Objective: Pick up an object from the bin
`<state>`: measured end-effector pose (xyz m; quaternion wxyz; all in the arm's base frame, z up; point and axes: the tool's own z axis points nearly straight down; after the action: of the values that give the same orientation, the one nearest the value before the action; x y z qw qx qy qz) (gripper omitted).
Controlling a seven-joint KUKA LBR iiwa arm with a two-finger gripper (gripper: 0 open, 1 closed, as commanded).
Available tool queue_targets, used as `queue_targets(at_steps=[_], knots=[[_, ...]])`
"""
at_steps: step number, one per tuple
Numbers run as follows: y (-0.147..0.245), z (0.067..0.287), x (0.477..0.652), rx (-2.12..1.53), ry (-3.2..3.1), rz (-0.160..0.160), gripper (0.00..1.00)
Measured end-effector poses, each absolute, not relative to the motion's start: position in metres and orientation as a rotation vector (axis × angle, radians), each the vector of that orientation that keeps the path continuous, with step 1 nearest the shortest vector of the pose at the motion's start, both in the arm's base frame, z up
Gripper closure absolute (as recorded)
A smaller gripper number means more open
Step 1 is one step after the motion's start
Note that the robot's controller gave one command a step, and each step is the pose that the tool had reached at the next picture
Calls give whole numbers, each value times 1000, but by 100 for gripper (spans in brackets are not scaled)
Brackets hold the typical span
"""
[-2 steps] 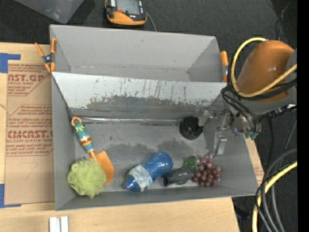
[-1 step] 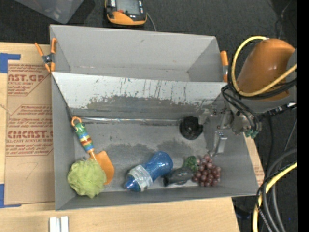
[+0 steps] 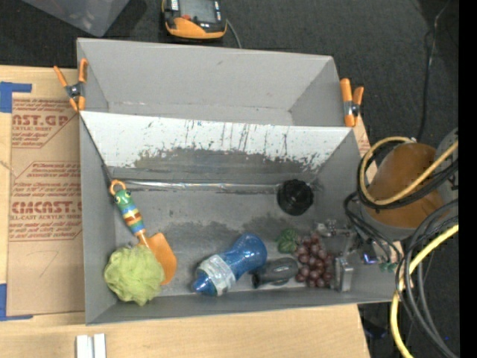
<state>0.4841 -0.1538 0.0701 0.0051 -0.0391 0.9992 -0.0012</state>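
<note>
My gripper (image 3: 338,253) is low in the bin's near right corner, and it looks open, with one metal finger (image 3: 330,231) farther back and the other (image 3: 345,274) nearer the front wall. A dark purple bunch of toy grapes (image 3: 313,262) lies right beside the fingers on their left, touching or almost touching them, but not gripped between them. A small green leafy piece (image 3: 288,240) sits at the bunch's upper left. A dark grey oval thing (image 3: 277,271) rests just left of the grapes.
A blue bottle with a silver wrap (image 3: 229,264) lies at the front middle. In the left corner are a green mesh puff (image 3: 134,275) and an orange toy shovel with a striped handle (image 3: 143,235). A black round disc (image 3: 295,197) lies near the back slope.
</note>
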Motion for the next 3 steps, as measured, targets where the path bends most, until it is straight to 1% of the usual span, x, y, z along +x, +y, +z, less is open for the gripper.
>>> queue_targets(at_steps=[1, 2, 3], knots=[[-146, 131, 482, -475, 3087, -7, 0], [-124, 99, 480, -107, 3132, 0, 0], [-129, 71, 486, -157, 3112, -5, 0]])
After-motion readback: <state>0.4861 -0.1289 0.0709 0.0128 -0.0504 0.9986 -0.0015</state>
